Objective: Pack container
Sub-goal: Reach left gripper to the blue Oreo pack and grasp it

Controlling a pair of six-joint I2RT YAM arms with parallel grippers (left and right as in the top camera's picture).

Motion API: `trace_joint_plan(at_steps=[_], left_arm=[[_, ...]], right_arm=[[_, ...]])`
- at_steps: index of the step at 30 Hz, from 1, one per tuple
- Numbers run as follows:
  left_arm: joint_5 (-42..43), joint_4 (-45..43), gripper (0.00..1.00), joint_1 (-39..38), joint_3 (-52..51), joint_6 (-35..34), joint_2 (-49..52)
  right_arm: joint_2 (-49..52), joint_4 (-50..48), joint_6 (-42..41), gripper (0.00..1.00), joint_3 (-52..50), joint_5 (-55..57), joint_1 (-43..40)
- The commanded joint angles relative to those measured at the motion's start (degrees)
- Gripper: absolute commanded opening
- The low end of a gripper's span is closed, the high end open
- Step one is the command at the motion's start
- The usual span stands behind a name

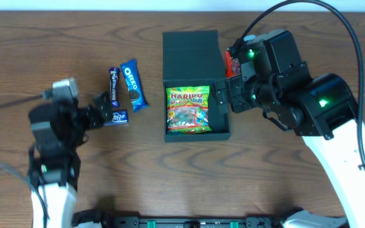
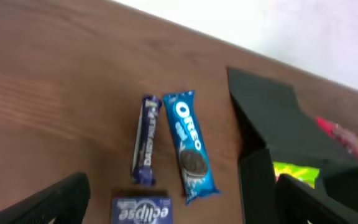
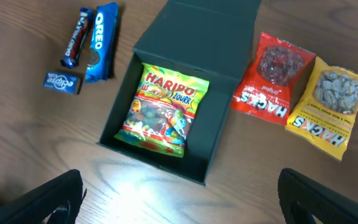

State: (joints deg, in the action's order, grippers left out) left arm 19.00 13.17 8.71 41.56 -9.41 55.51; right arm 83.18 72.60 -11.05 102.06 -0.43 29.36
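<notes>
The dark container [image 1: 192, 57] stands open mid-table with its flap lid laid back. A Haribo bag [image 1: 188, 111] lies inside it; it also shows in the right wrist view [image 3: 160, 112]. My left gripper [image 1: 104, 109] is open just above a blue Eclipse pack [image 1: 116, 118], which sits between its fingers [image 2: 185, 211] in the left wrist view [image 2: 142, 210]. An Oreo packet [image 1: 132, 84] and a purple Dairy Milk bar [image 1: 115, 85] lie side by side left of the container. My right gripper [image 1: 224, 96] hovers open and empty over the container's right wall [image 3: 185, 205].
A red Hacks packet [image 3: 272, 78] and a yellow Hacks packet [image 3: 328, 106] lie right of the container, mostly hidden under my right arm in the overhead view. The table's back edge runs behind the container lid [image 2: 272, 118].
</notes>
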Motion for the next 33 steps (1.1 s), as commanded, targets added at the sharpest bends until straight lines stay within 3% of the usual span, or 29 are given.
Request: trace_joint_plan(at_steps=[1,5,8,12,14,24,33], left_arm=[[-0.42,4.44,0.95,-3.26,9.53,7.13,8.63],[-7.61,10.45,0.95,-8.57,19.43,8.15,19.04],[-8.17,13.66,0.95,-10.91,24.92,7.58,25.68],[-8.00,17.22,0.95,-11.52,29.97,0.59,34.49],[-7.82,17.46,0.95,-11.52,30.47,-2.51,38.32],[4.55,13.88,0.95,-11.54,30.47,-2.84,48.96],[4.37,13.99,0.95,-11.54,30.45,-2.84,52.52]], right_arm=[[-0.44,0.09,0.90,0.99,0.46,0.44,-0.09],[-0.44,0.44,0.85,0.99,0.46,0.42,-0.09],[-0.44,1.14,0.85,0.99,0.46,0.42,-0.09],[-0.44,3.08,0.85,0.99,0.46,0.42,-0.09],[-0.44,3.76,0.85,0.99,0.46,0.42,-0.09],[-0.44,4.17,0.85,0.99,0.46,0.42,-0.09],[-0.44,4.59,0.87,0.99,0.46,0.44,-0.09]])
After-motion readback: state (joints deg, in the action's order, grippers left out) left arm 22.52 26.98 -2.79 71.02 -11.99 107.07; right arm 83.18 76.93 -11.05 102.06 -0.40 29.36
